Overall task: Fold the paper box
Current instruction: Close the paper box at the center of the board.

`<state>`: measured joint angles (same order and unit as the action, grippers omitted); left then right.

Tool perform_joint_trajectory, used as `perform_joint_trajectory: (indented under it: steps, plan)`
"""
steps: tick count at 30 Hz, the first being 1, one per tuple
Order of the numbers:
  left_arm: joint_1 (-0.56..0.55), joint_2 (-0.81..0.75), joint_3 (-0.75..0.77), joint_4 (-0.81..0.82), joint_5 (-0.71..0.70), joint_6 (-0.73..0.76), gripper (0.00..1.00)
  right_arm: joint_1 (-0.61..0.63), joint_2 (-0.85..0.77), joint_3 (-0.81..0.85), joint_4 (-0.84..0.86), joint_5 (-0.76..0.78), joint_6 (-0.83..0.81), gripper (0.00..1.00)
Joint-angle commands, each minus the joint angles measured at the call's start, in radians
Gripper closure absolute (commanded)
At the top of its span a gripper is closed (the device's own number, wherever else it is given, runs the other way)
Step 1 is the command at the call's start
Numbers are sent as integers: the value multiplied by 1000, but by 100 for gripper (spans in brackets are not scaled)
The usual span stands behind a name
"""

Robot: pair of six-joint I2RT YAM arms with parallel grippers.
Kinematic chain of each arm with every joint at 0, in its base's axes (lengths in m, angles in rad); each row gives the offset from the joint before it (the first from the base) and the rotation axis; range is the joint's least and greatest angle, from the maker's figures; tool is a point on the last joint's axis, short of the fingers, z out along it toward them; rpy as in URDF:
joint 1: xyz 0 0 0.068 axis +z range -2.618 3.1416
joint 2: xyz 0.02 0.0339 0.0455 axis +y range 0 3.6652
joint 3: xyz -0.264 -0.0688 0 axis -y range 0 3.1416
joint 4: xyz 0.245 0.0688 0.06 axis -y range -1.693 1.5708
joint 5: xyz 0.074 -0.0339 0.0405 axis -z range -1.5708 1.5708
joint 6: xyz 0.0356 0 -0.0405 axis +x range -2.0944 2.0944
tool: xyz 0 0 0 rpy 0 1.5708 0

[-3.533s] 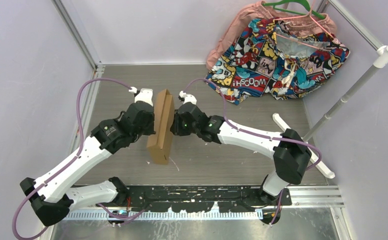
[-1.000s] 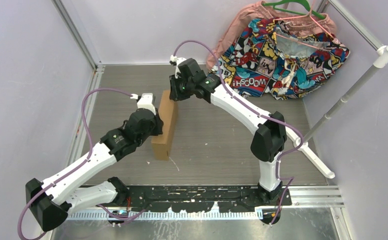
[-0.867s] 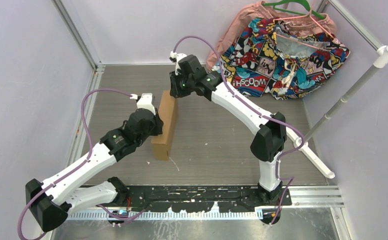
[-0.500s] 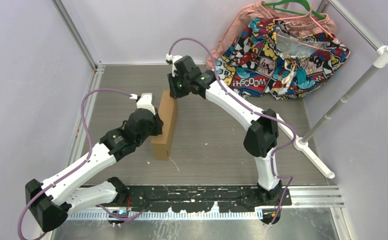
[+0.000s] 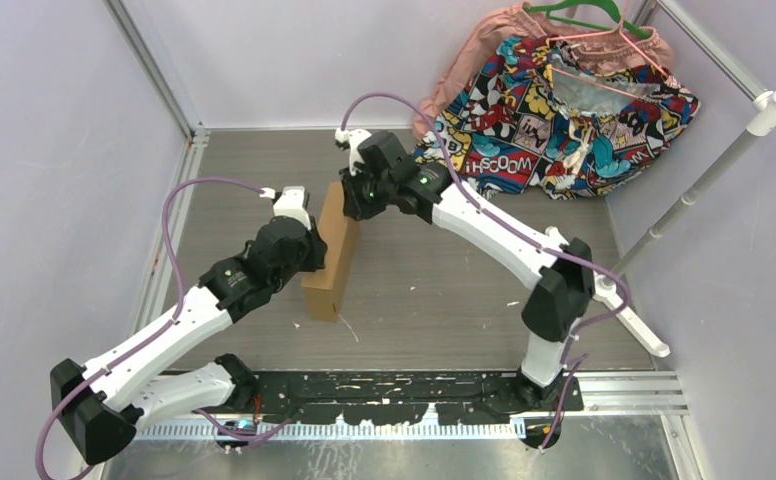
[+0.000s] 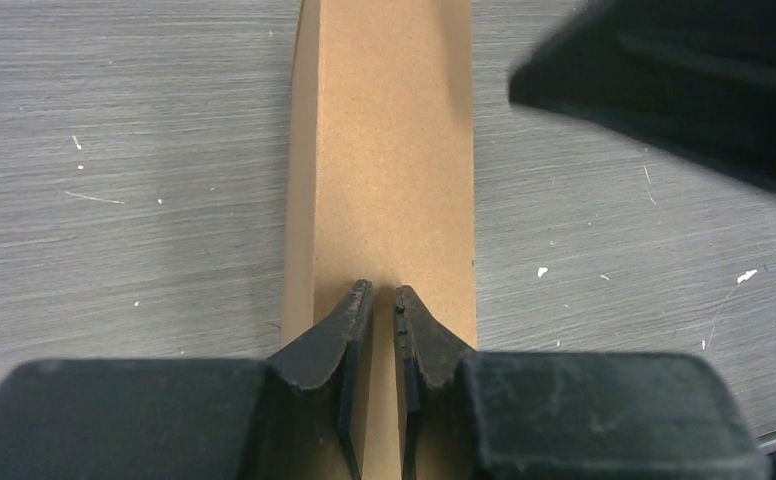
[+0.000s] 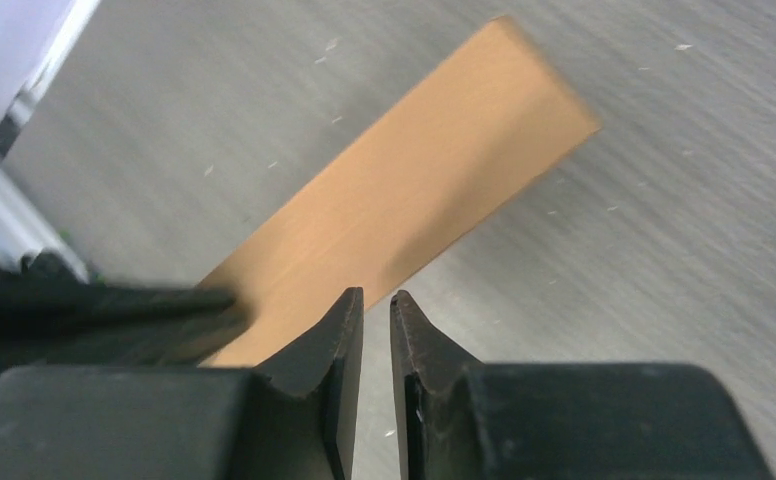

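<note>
The paper box is a closed brown cardboard slab standing on a long narrow edge, running from near to far at the table's middle. My left gripper sits at its upper narrow face; in the left wrist view the gripper shows its jaws almost together over the box, nothing between them. My right gripper is at the box's far end. In the right wrist view this gripper is shut to a thin slit and empty, hanging over the table just beside the box.
A comic-print cloth with a pink garment and green hanger lies at the back right. A white pole leans along the right side. Metal frame rails border the left. The right arm's black link crosses above the box.
The right arm has risen and moved from beside the box's middle to its far end. Its jaws narrowed slightly. The left arm came down a little and moved slightly right, and the box shifted slightly right.
</note>
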<state>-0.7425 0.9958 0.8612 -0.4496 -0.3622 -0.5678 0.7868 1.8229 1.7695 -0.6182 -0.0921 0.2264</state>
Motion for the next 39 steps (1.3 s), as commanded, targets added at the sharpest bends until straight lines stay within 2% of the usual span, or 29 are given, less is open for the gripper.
perform_joint_trajectory:
  steps: [1, 7, 13, 31, 39]
  plan:
    - [18, 44, -39, -199, 26, 25, 84, 82, -169, -71, -23, -95, -34, 78]
    - [36, 22, -45, -192, 19, 23, 84, 119, -278, -233, 76, -216, 61, 78]
    - [40, -6, -51, -185, 22, 7, 84, 186, -311, -304, 132, -241, 109, 78]
    - [40, -43, -62, -184, 36, -14, 83, 260, -218, -355, 258, -262, 182, 78]
    - [41, -62, -73, -186, 36, -17, 83, 273, -193, -401, 251, -208, 200, 79]
